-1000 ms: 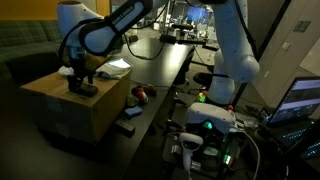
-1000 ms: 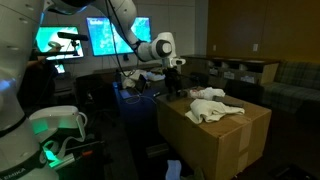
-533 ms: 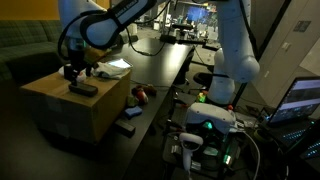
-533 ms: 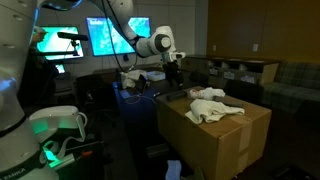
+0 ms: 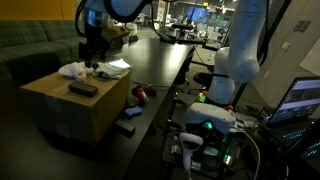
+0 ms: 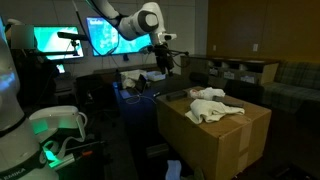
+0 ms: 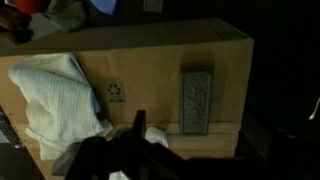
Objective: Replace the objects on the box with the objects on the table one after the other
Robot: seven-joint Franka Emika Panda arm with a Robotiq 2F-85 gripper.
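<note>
The gripper (image 5: 93, 56) is hanging wide open and empty above the box (image 5: 70, 115), staying clear of the white cloth (image 5: 72, 71) while rising from the dark block (image 5: 82, 89) nearby.

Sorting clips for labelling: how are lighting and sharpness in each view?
Both exterior views are dim overall; in an exterior view the monitors glare cyan; in the wrist view the box is lit but soft, the end effector a dark silhouette.
</note>
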